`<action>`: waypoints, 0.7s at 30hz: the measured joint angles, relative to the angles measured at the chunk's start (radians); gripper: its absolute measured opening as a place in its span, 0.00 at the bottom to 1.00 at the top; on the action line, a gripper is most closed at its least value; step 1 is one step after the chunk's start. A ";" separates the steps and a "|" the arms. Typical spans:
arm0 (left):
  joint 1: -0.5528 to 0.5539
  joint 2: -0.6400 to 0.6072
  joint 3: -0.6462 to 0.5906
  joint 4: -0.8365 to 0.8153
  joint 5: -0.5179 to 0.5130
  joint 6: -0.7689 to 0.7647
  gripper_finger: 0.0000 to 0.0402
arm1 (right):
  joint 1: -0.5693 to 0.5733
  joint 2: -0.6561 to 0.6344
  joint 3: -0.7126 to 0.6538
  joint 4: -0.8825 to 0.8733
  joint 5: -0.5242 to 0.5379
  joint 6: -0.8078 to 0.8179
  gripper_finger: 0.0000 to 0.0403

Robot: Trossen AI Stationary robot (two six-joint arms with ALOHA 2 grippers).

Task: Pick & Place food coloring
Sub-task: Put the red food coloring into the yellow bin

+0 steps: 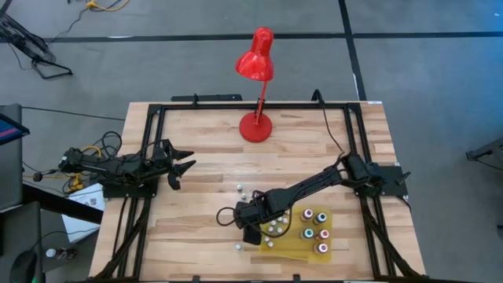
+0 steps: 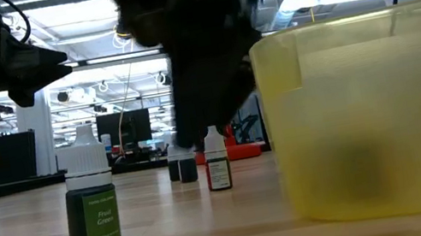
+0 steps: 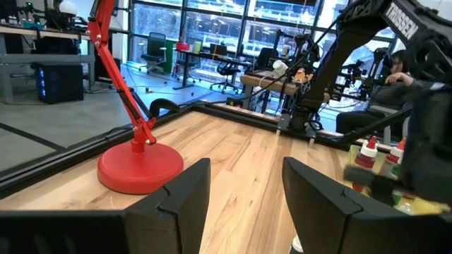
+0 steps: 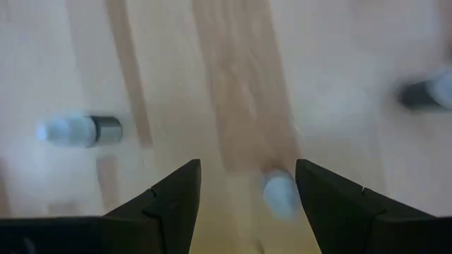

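Observation:
Several small food coloring bottles stand in the yellow tray (image 1: 339,240), with red, blue and teal tops (image 1: 322,233). Others stand loose on the wood: a green one (image 2: 92,210) near the table's near edge, and two (image 1: 240,189) farther back. My right gripper (image 1: 250,228) hovers just left of the tray, open and pointing down. In its wrist view (image 4: 247,166), a pale bottle cap (image 4: 279,192) shows between the fingers, untouched. My left gripper (image 1: 187,165) waits open at the table's left side.
A red desk lamp stands with its base (image 1: 255,126) near the table's far edge. A black frame (image 1: 236,106) runs round the tabletop. Small pale-topped pieces (image 1: 273,228) lie at the tray's left end. Bare wood lies between the two grippers.

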 joint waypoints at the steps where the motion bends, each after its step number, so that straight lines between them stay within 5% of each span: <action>1: 0.000 0.000 0.000 0.000 0.000 0.000 0.42 | 0.000 0.008 0.004 0.001 -0.001 0.000 0.55; 9: 0.000 0.008 0.000 0.000 0.001 0.000 0.42 | 0.000 0.037 0.044 -0.073 -0.044 -0.004 0.49; 21: 0.000 0.022 0.000 0.000 0.000 0.000 0.42 | 0.000 0.034 0.051 -0.064 -0.078 0.014 0.11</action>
